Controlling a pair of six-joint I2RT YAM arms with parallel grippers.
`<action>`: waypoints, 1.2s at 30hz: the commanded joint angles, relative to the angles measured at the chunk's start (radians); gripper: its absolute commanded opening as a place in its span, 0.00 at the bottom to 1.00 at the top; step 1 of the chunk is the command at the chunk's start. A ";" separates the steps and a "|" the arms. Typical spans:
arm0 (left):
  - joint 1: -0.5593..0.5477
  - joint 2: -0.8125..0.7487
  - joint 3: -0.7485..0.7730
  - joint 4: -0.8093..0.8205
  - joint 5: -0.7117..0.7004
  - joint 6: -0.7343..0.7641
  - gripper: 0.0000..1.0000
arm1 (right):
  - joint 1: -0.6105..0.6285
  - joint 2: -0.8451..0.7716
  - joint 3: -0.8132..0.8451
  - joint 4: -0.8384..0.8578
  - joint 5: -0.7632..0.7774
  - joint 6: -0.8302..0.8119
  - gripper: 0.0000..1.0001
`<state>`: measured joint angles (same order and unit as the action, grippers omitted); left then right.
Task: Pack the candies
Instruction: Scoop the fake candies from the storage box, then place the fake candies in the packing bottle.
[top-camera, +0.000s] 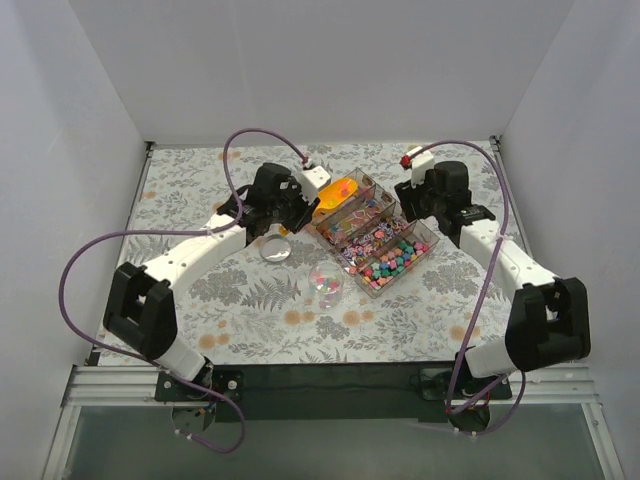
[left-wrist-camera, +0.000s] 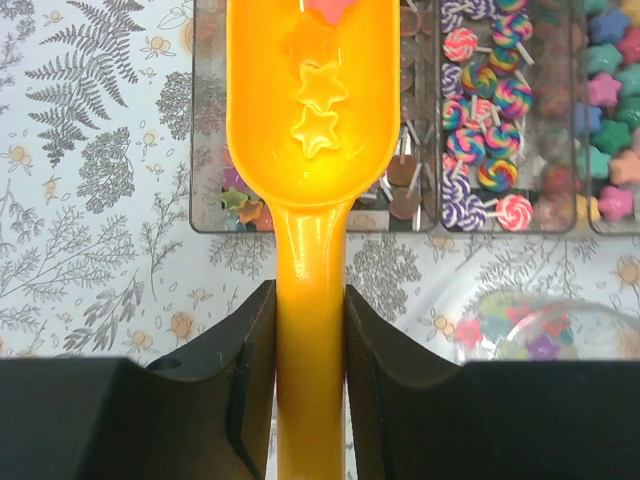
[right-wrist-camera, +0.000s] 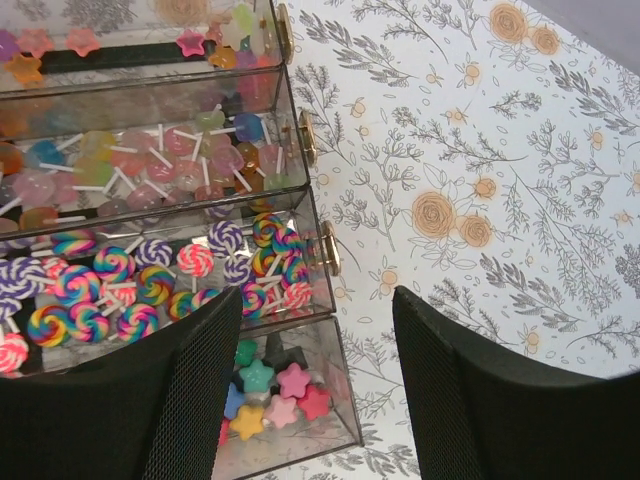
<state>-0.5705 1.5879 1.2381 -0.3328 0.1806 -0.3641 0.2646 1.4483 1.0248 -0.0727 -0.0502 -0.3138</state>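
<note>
The candies are tiny star-shaped sweets in mixed colours. Several fill the near compartment (top-camera: 395, 262) of a clear divided box (top-camera: 436, 237), and they also show in the right wrist view (right-wrist-camera: 270, 395). My left gripper (top-camera: 297, 203) is shut on the handle (left-wrist-camera: 310, 330) of an orange scoop (top-camera: 338, 193). It holds the scoop over the box's far compartment with three or so stars (left-wrist-camera: 318, 95) in it. A small clear bowl (top-camera: 327, 283) holds several candies (left-wrist-camera: 505, 330). My right gripper (right-wrist-camera: 318, 300) is open and empty beside the box's right end.
The box's middle compartments hold swirl lollipops (left-wrist-camera: 485, 130) and round lollipops (right-wrist-camera: 180, 160). A round clear lid (top-camera: 276, 249) lies left of the bowl. White walls stand on three sides of the flower-print tablecloth (top-camera: 200, 190). Purple cables arc over both arms.
</note>
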 joint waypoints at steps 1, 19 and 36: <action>0.008 -0.129 -0.046 -0.076 0.040 0.060 0.00 | 0.019 -0.098 -0.031 -0.041 0.026 0.082 0.68; 0.004 -0.470 -0.144 -0.557 0.105 0.287 0.00 | 0.159 -0.417 -0.238 -0.102 -0.011 0.262 0.69; -0.152 -0.453 -0.054 -0.772 -0.084 0.318 0.00 | 0.174 -0.474 -0.308 -0.082 0.035 0.249 0.69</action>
<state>-0.6880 1.1500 1.1255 -1.0676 0.1608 -0.0620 0.4335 0.9951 0.7235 -0.1833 -0.0261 -0.0731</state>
